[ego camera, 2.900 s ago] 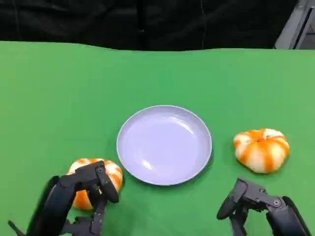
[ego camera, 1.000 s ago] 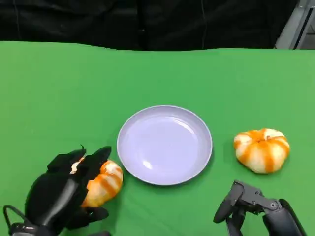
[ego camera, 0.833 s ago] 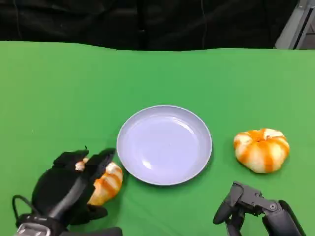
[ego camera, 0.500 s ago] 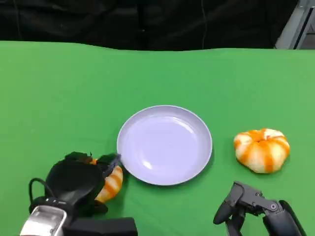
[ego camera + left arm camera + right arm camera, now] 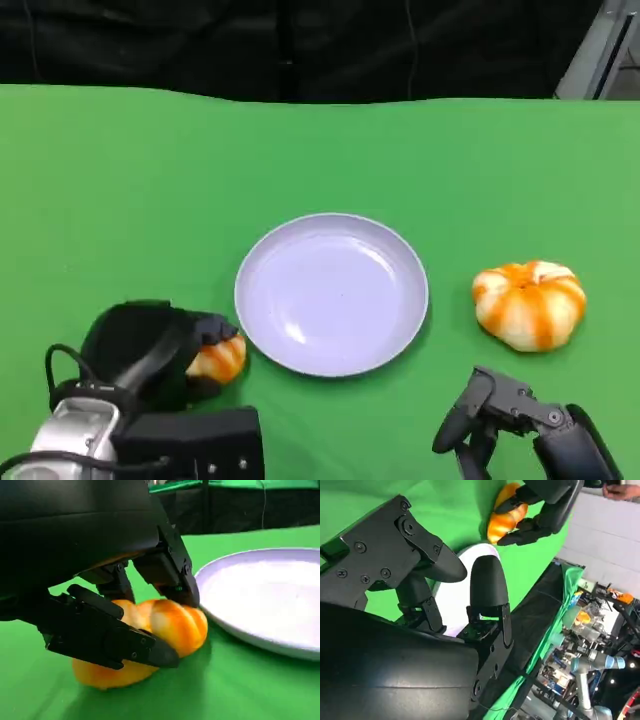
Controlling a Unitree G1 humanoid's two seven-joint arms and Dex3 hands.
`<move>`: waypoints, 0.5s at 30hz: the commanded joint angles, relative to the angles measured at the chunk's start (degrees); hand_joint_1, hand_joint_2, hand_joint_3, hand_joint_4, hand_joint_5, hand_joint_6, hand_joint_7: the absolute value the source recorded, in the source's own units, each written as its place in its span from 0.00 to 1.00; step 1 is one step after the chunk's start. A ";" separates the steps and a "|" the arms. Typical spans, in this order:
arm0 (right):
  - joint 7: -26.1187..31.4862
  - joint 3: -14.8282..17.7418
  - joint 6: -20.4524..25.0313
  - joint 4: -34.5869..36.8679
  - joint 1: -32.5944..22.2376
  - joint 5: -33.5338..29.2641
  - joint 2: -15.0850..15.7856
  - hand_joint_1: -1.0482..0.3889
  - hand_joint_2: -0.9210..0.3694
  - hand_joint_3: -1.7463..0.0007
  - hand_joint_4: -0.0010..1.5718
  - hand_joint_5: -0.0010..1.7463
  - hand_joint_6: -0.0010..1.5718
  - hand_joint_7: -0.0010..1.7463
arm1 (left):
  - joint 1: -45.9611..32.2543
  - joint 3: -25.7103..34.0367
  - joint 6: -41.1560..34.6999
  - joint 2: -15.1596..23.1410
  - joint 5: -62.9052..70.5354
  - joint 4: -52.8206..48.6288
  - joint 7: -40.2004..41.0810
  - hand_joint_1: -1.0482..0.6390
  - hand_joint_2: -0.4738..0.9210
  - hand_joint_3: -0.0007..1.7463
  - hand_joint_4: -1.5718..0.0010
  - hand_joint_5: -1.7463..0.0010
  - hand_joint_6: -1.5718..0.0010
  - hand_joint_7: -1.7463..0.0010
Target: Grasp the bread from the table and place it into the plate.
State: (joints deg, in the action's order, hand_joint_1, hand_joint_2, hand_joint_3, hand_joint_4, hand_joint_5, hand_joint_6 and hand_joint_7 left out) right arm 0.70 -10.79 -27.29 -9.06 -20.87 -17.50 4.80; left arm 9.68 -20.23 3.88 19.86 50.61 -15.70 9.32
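Observation:
An orange-and-white striped bread (image 5: pixel 218 358) lies on the green table just left of the pale plate (image 5: pixel 331 294). My left hand (image 5: pixel 150 350) reaches around it from the left and grips it. In the left wrist view, black fingers (image 5: pixel 115 635) wrap both sides of the bread (image 5: pixel 175 625), whose underside touches the cloth beside the plate's rim (image 5: pixel 260 640). My right hand (image 5: pixel 500 410) hovers at the front right, fingers apart, holding nothing. The right wrist view looks past the right hand (image 5: pixel 450 595) to the left hand (image 5: pixel 547 505) around the bread (image 5: pixel 507 515).
A second striped bread (image 5: pixel 529 304) sits right of the plate, beyond my right hand. A black curtain hangs behind the table's far edge (image 5: pixel 320 98). The right wrist view shows a person's hand (image 5: pixel 620 490) and lab clutter off the table.
My left hand has come down beside the bread and closed around it, hiding most of it. The silver forearm has pushed further into view. The right hand has stayed put.

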 commanded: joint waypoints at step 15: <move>1.14 -0.13 0.18 -0.06 -0.22 -0.10 -0.08 0.62 0.40 0.23 0.48 1.00 0.42 0.87 | -3.54 3.83 12.06 4.09 -3.90 -1.97 18.51 0.56 0.67 0.57 0.45 0.01 0.40 0.42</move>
State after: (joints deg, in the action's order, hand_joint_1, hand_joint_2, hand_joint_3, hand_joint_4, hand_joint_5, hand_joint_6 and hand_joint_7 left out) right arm 1.19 -10.99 -27.23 -8.90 -20.78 -17.67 4.79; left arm 6.09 -17.67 13.12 22.82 47.54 -15.75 23.04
